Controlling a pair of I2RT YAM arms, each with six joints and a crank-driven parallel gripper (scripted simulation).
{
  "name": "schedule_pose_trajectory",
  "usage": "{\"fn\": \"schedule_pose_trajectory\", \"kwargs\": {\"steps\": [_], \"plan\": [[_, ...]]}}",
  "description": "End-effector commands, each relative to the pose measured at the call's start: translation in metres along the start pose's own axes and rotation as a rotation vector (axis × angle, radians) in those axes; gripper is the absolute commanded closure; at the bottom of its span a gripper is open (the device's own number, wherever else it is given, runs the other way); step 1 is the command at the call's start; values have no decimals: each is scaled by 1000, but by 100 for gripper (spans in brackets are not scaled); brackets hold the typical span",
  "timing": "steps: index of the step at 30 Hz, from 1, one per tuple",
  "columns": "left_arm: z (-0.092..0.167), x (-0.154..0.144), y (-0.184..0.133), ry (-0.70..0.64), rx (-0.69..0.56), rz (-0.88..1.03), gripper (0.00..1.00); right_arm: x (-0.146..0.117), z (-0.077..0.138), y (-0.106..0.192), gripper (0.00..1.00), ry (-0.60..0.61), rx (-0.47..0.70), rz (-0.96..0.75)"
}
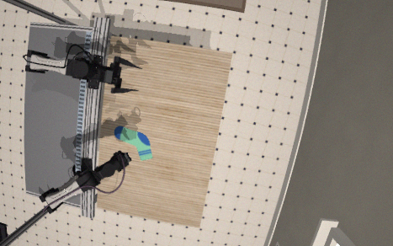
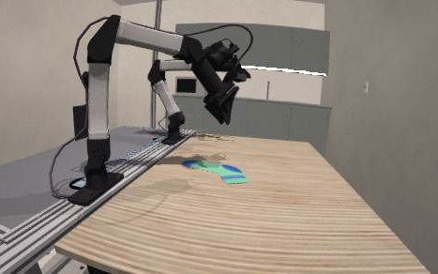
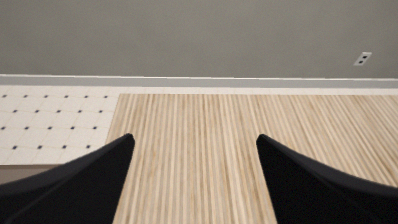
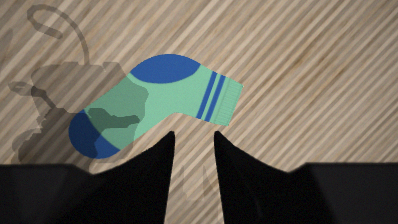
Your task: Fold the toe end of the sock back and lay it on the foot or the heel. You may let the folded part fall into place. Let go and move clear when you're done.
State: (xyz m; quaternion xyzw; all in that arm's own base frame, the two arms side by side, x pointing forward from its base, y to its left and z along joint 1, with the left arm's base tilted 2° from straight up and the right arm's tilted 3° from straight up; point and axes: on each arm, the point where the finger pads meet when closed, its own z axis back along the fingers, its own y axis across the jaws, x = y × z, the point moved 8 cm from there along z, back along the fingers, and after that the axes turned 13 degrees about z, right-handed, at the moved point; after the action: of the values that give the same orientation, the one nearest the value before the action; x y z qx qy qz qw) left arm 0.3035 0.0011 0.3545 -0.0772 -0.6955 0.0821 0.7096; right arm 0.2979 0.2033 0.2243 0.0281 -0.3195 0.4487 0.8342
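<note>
A flat green sock [image 1: 143, 148] [image 2: 216, 169] [image 4: 162, 100] lies spread out on the wooden table. Its blue toe [image 1: 119, 132] [image 2: 189, 163] [image 4: 102, 149] points toward the rail side, partly in the arm's shadow. Its blue heel [image 1: 145, 139] [image 4: 165, 69] is at the outer bend, with the striped cuff [image 4: 231, 102] at the other end. My right gripper [image 2: 225, 123] [image 4: 194, 134] is partly open and empty, pointing down high above the table, beside the sock's inner bend in the right wrist view. My left gripper [image 1: 140, 79] [image 3: 195, 136] is wide open and empty, well away from the sock.
The wooden table [image 1: 184, 126] [image 2: 304, 211] [image 3: 195, 190] carries the sock. A metal rail [image 1: 91, 122] runs along its edge by the arm bases. A wall [image 3: 200, 40] stands beyond the table's far edge.
</note>
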Motion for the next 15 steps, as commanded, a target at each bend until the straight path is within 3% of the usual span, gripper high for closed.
{"fn": "schedule_pose_trajectory", "kwargs": {"steps": [1,15], "plan": [[1,6,-2,-19,-9,1,0,3,1,7,66,68,25,39],[1,6,-2,-19,-9,1,0,3,-23,85,66,309,222,294]]}}
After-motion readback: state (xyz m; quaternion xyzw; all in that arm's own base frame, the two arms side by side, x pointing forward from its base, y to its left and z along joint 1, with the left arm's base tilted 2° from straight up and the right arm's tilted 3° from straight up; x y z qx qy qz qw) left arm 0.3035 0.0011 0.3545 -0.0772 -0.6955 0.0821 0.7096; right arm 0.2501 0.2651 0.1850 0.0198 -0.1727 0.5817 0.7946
